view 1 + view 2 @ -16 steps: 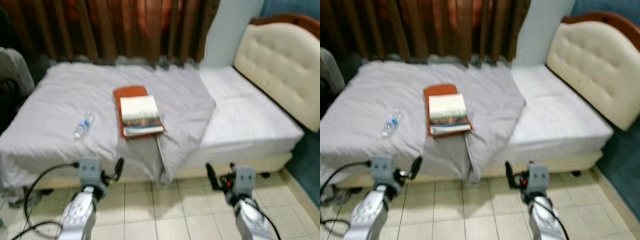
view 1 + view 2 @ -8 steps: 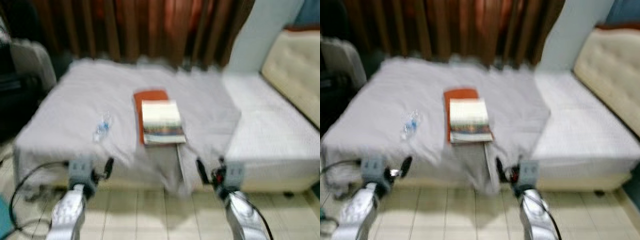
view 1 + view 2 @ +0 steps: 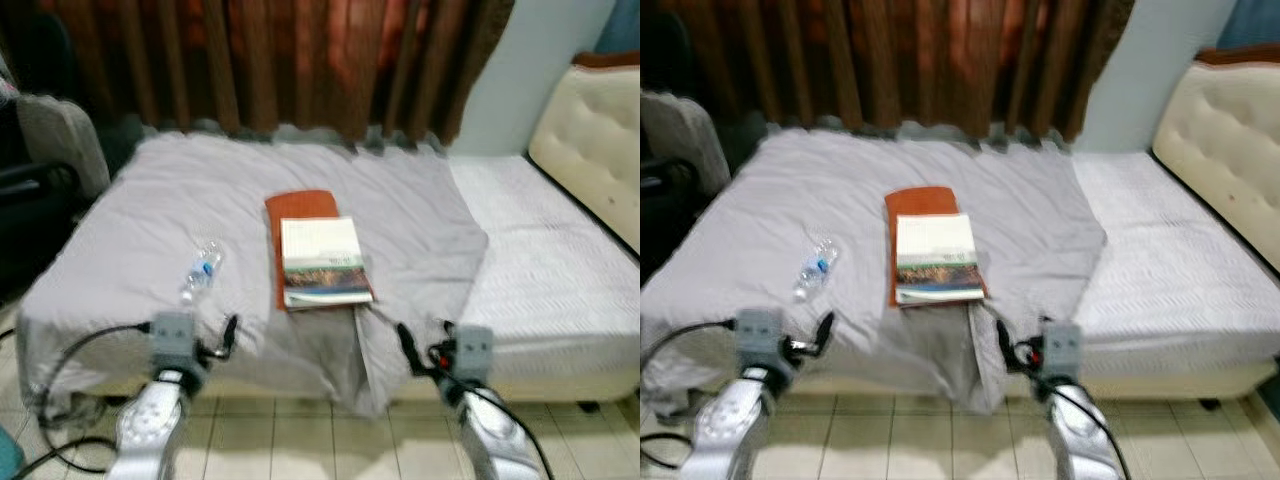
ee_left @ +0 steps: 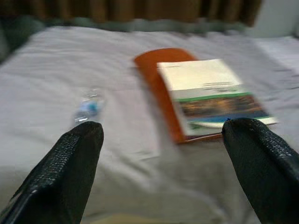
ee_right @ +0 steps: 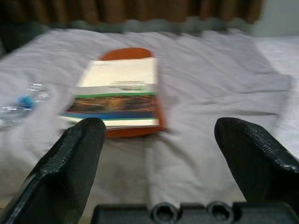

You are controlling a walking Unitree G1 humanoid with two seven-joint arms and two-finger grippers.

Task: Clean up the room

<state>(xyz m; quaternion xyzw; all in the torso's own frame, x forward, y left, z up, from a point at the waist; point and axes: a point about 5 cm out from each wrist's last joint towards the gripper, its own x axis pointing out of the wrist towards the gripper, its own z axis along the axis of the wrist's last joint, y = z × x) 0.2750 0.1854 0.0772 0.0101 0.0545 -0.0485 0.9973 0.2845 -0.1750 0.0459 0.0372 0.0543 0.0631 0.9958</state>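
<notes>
Book (image 3: 322, 262) on orange folder (image 3: 300, 208) mid-bed, bottle (image 3: 200, 271) just left, all untouched
Now closer and squarer to bed (image 3: 120, 230) than a second ago; left gripper (image 4: 161, 175) and right gripper (image 5: 159, 168) both spread wide, empty, high at near edge; within reach soon

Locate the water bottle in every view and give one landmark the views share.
Left eye view: water bottle on the grey blanket, robot's left of the book.
Right eye view: same spot.
Left wrist view: beyond the left finger.
Right wrist view: at the picture's edge, blurred.
Shared landmark: the book on its orange folder.
</notes>
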